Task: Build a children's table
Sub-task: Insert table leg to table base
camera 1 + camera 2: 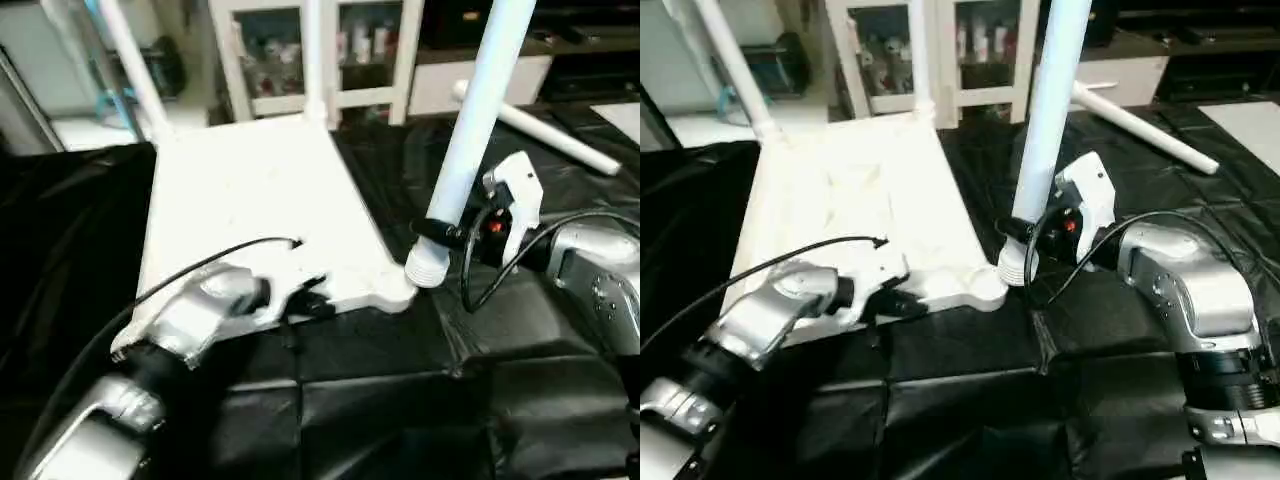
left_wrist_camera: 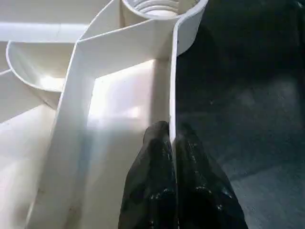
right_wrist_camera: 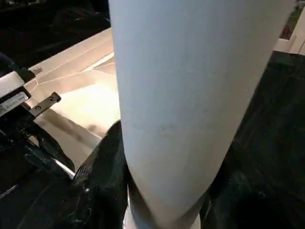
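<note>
The white tabletop [image 1: 250,190] lies underside up on the black-covered work table. My left gripper [image 1: 310,297] is at its near edge, and its black fingers [image 2: 152,167] are shut on the thin rim wall. The threaded corner socket [image 2: 157,7] is just beyond them. In my right gripper [image 1: 440,232] is a long white leg [image 1: 480,110], gripped low on the tube and standing nearly upright. The leg's ribbed lower end [image 1: 425,268] hangs just to the right of the near right corner socket [image 1: 395,295], outside it. The leg [image 3: 190,95] looms large in the right wrist view.
Two white legs [image 1: 130,60] [image 1: 315,60] stand in the tabletop's far corners. Another leg [image 1: 540,125] lies loose on the black cover at the back right. A white glass-door cabinet [image 1: 380,50] stands behind the table. Black cables run along both forearms.
</note>
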Motion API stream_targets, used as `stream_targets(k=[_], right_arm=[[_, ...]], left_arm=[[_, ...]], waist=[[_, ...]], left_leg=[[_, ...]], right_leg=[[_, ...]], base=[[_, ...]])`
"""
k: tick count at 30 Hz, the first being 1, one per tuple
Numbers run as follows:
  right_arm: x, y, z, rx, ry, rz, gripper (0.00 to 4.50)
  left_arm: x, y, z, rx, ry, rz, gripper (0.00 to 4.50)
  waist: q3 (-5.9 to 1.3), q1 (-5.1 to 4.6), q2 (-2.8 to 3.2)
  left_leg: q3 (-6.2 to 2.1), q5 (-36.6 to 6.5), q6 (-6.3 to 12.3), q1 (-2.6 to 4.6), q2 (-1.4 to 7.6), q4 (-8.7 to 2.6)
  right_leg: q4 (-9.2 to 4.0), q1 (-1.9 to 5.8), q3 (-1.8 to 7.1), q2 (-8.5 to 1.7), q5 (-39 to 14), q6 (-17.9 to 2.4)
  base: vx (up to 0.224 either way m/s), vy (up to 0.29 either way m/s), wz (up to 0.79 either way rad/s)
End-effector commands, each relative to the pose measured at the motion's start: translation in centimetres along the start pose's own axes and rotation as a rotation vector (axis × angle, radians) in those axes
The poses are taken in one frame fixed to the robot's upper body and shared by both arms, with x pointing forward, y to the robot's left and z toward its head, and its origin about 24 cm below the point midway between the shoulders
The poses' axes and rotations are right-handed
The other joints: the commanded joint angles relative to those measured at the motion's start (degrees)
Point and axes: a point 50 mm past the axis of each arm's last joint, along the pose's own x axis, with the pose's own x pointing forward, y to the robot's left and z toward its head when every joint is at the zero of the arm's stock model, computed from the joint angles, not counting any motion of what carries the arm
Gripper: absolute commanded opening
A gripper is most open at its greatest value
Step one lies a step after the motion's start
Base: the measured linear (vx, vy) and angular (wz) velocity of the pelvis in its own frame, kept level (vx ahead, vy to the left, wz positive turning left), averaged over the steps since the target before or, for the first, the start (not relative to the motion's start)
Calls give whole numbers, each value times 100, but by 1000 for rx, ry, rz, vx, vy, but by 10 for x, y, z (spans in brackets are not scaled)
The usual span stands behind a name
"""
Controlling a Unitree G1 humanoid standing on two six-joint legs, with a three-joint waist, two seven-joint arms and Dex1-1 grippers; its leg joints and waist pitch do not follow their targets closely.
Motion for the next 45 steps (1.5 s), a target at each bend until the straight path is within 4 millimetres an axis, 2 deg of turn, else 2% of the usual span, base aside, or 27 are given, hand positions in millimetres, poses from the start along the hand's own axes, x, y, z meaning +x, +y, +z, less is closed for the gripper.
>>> stream_targets(k=[1,2,3,5,6,8,10,13,14,18,19,26,27,29,31,33,35,39,45], right_arm=[[-2,12,13,-7,-51,78,182],[1,17,7,9,-25,116,182],[1,17,7,10,-24,118,182],[4,19,1,13,10,133,182],[5,19,-2,14,25,138,182],[8,18,-3,15,35,138,182],[11,16,-3,19,39,136,182],[15,17,-1,27,48,148,182],[17,17,-1,23,54,151,182],[27,14,-4,23,69,153,182],[29,14,-4,29,70,157,182],[39,8,-8,42,143,175,182],[40,7,-9,49,154,175,182],[40,5,-9,49,164,177,182],[42,1,-12,64,190,184,182],[41,0,-13,73,195,188,182],[40,-1,-14,73,201,188,182],[38,-3,-17,107,154,187,182],[31,-4,-36,180,122,153,182]], left_arm=[[-12,-4,-6,-60,25,52,0],[-9,-13,-4,-70,-5,44,0],[-9,-13,-4,-70,-6,44,0],[-3,-18,-2,-84,-33,34,0],[0,-19,-1,-81,-48,34,0],[3,-20,1,-78,-56,29,0],[3,-22,4,-82,-57,28,0],[4,-22,11,-80,-72,47,0],[5,-21,12,-77,-79,55,0],[6,-21,16,-55,-104,62,0],[6,-21,16,-57,-105,63,0],[5,-22,12,-46,-69,46,0],[5,-22,12,-45,-65,41,0],[5,-22,12,-44,-64,38,0],[4,-21,12,-42,-64,40,0],[4,-21,12,-42,-64,42,0],[4,-21,12,-43,-63,42,0],[5,-22,11,-44,-61,46,0],[6,-21,12,-49,-68,59,0]], waist=[[-426,73,-168],[-431,65,-140],[-412,53,-146],[-410,93,-158],[-404,100,-128],[-397,113,-160],[-398,109,-139],[-399,104,-146],[-403,96,-188],[-409,102,-160],[-421,99,-135],[-414,92,-137],[-418,83,-162],[-424,87,-154],[-430,94,-190],[-429,95,-178],[-428,106,-205],[-425,104,-213],[-431,116,-219]], left_leg=[[-205,-1501,146,47,293,-499],[-196,-1379,205,66,303,-493],[-171,-1417,249,83,289,-486],[-155,-1516,188,115,283,-476],[-162,-1553,163,112,282,-484],[-166,-1710,77,116,272,-491],[-173,-1788,13,131,278,-498],[-180,-1801,-20,121,275,-503],[-169,-1777,-3,121,271,-494],[-162,-1709,44,122,260,-476],[-166,-1669,42,123,261,-469],[-166,-1721,44,123,261,-471],[-169,-1705,49,110,259,-467],[-165,-1658,60,118,261,-461],[-163,-1534,112,103,265,-454],[-158,-1514,130,105,265,-450],[-156,-1491,140,109,269,-450],[-151,-1495,150,112,266,-444],[-150,-1428,176,107,267,-444]], right_leg=[[-379,272,183,-237,-1863,-1123],[-365,273,188,-232,-1674,-1191],[-402,237,186,-201,-1716,-1223],[-426,216,193,-198,-1883,-1236],[-429,219,193,-197,-1933,-1222],[-451,212,192,-196,-2159,-1120],[-453,202,195,-189,-2186,-1094],[-444,213,193,-185,-2115,-1113],[-447,210,199,-179,-2044,-1124],[-455,208,203,-190,-2058,-1128],[-441,208,200,-189,-1955,-1173],[-431,218,192,-183,-1965,-1205],[-427,229,189,-185,-1944,-1223],[-416,225,191,-183,-1872,-1249],[-388,243,193,-190,-1761,-1295],[-394,241,190,-185,-1738,-1319],[-392,245,195,-191,-1789,-1294],[-407,236,195,-190,-1848,-1283],[-406,237,198,-189,-1815,-1255]], base=[[0,0,0],[0,0,0],[0,0,0],[0,0,0],[0,0,0],[0,0,0],[0,0,0],[0,0,0],[0,0,0],[0,0,0],[0,0,0],[0,0,0],[0,0,0],[0,0,0],[0,0,0],[0,0,0],[0,0,0],[0,0,0],[0,0,0]])
